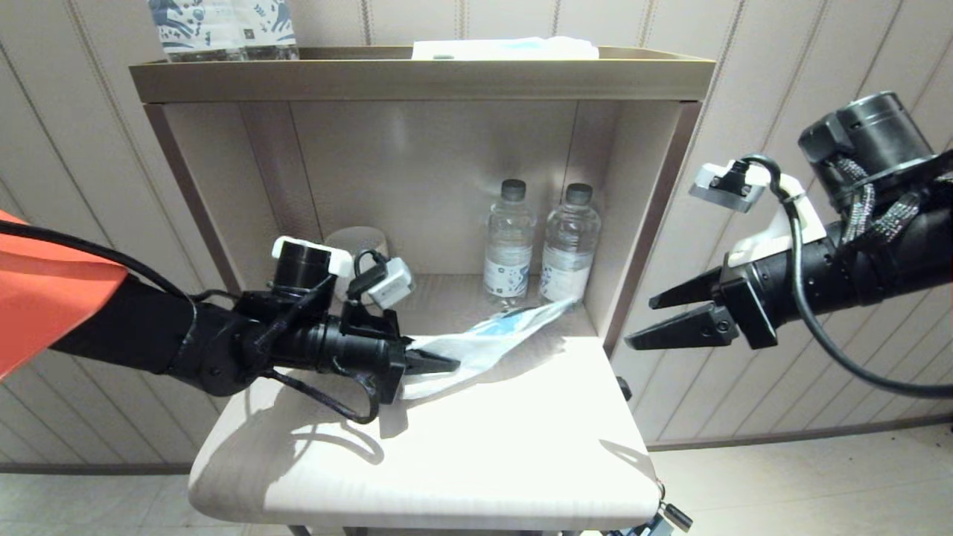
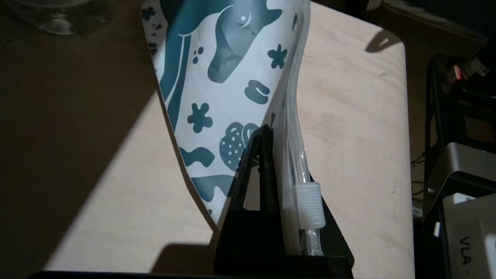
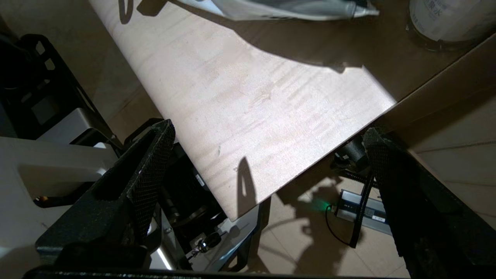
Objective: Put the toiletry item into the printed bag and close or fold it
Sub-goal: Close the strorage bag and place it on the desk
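Printed bag (image 2: 232,89) glossy plastic (translucent zip slider (image 2: 309,205)); tabletop (image 1: 476,447) pale matt wood grain; bottles (image 1: 509,246) clear plastic.

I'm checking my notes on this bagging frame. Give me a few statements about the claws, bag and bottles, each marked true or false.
1. The left claw is shut on the bag. True.
2. The right claw holds a bottle. False: it is open and empty, off the table's right side.
3. Two bottles stand on the shelf behind the bag. True.
4. The zip slider sits at the bag's far end. False: it is beside the left claw.
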{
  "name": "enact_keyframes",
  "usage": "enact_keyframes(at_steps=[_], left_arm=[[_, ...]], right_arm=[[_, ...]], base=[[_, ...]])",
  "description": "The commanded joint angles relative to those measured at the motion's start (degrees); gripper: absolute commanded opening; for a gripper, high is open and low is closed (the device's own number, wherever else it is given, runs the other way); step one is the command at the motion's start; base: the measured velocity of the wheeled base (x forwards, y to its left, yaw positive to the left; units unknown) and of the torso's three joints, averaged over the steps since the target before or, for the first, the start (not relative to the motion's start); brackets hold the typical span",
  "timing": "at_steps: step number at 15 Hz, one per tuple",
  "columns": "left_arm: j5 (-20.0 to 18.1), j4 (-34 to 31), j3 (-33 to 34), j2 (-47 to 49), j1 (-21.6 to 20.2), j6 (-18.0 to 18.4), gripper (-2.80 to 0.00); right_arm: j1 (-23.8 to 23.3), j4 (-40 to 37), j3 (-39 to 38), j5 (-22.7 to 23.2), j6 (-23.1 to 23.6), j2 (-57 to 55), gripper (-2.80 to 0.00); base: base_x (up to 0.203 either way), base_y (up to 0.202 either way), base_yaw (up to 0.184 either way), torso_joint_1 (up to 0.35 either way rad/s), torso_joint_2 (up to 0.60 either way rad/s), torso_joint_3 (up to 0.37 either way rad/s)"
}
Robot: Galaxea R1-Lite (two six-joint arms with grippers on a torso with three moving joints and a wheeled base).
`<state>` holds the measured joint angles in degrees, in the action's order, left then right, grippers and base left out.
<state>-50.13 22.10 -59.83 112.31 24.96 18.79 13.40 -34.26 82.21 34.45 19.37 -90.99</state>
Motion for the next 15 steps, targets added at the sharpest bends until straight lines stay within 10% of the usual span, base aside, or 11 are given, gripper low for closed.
enact_keyframes(at_steps=[1, 6, 15], left_arm=[[-0.45, 0.2, -0.9, -3.96, -1.08, -2.56, -2.8], [-3.36, 0.22, -3.27, -6.91, -3.94, -9.88, -2.8], [-3.71, 0.22, -3.32, 2.03, -2.47, -7.84, -2.8]], right_arm=[[-0.3, -0.2, 0.09, 0.18, 0.14, -0.37, 0.0], [-0.14, -0.2, 0.23, 0.18, 0.14, -0.77, 0.0], [-0.21, -0.2, 0.43, 0.18, 0.14, -1.73, 0.0]], base=[[0.0, 0.0, 0.0, 0.0, 0.0, 0.0], [0.0, 0.0, 0.0, 0.0, 0.0, 0.0], [0.0, 0.0, 0.0, 0.0, 0.0, 0.0]])
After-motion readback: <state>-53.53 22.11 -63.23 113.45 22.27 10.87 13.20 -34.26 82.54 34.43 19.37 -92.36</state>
